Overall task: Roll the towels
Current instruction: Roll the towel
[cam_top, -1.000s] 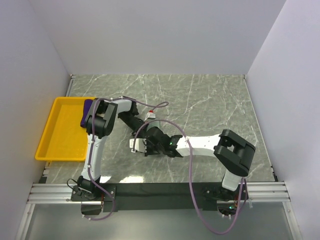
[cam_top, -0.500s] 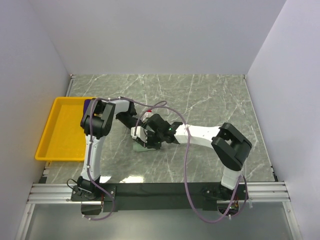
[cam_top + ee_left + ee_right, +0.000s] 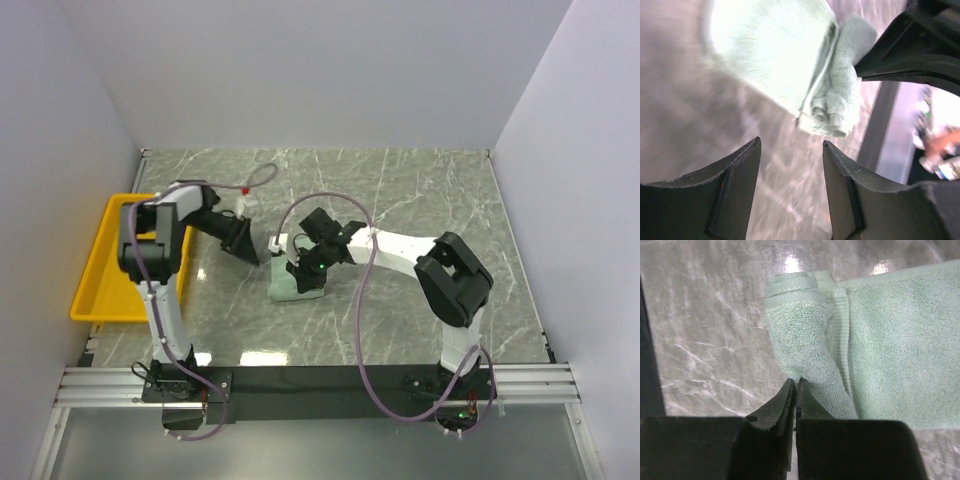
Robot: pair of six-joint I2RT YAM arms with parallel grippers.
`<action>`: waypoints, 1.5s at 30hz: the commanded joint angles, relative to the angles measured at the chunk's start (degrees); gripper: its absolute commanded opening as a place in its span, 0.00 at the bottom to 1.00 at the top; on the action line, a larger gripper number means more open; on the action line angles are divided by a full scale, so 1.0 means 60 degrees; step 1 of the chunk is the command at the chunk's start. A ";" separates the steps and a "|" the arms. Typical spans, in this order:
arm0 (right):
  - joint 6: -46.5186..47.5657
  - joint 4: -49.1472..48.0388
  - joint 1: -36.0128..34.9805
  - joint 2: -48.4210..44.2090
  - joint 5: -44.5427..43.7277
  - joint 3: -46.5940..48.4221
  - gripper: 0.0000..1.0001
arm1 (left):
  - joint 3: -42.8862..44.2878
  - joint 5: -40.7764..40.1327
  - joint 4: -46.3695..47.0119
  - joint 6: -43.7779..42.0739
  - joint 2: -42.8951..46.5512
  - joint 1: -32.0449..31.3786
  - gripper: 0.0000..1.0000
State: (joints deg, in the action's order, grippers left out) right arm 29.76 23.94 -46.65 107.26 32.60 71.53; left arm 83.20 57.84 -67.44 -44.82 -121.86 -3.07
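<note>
A pale mint green towel (image 3: 288, 289) lies on the marble table, partly rolled. In the left wrist view the roll (image 3: 837, 95) sits at the edge of the towel's flat part. My right gripper (image 3: 303, 271) is above the towel, and its jaws (image 3: 796, 383) are shut with the tips pressing on the towel (image 3: 880, 340) at its rolled edge. No cloth shows between them. My left gripper (image 3: 250, 246) is just left of the towel, clear of it. It is open (image 3: 790, 146), and only bare table shows between its fingers.
A yellow tray (image 3: 95, 275) lies at the table's left edge, behind my left arm. White walls close in the left, back and right sides. A black rail (image 3: 320, 380) runs along the near edge. Purple cables (image 3: 365, 300) loop over both arms.
My left gripper opened and drew back to the left, off the towel. My right gripper stayed shut on the towel. The towel now shows in the top view.
</note>
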 commanded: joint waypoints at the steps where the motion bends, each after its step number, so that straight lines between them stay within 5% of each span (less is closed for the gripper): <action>1: -0.0316 0.1779 0.0319 0.0783 0.0879 0.0761 0.00 | -0.0169 0.0028 0.0733 0.0217 0.1558 0.0728 0.58; 10: -0.0989 0.4430 0.1037 0.3171 0.3310 0.3222 0.00 | -0.4590 -0.2753 0.4836 0.0440 0.6874 0.0572 0.59; 20: -0.1854 0.5135 0.1593 0.5280 0.4322 0.4470 0.00 | -0.7844 -0.5521 0.8132 -0.0528 0.9704 -0.4099 0.71; 31: -0.1957 0.5180 0.1960 0.6146 0.4484 0.5159 0.00 | -0.8520 -0.6593 1.0535 -0.1378 0.8448 -0.6621 0.69; 40: -0.1795 0.4535 0.2150 0.5400 0.4411 0.4237 0.00 | -0.7934 -0.7986 1.0406 -0.0895 0.5882 -0.6856 0.36; 43: -0.1723 0.4491 0.2311 0.4917 0.4250 0.4134 0.06 | -0.7832 -0.7445 0.9528 -0.0705 0.6057 -0.6856 0.26; 45: -0.1606 0.4578 0.2486 0.4565 0.4046 0.4192 0.18 | -0.7744 -0.7078 0.8986 -0.0602 0.6116 -0.6856 0.18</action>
State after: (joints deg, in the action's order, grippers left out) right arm 15.68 52.31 -32.25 137.32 68.64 98.32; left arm 37.19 13.85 -3.79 -51.11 -83.09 -44.34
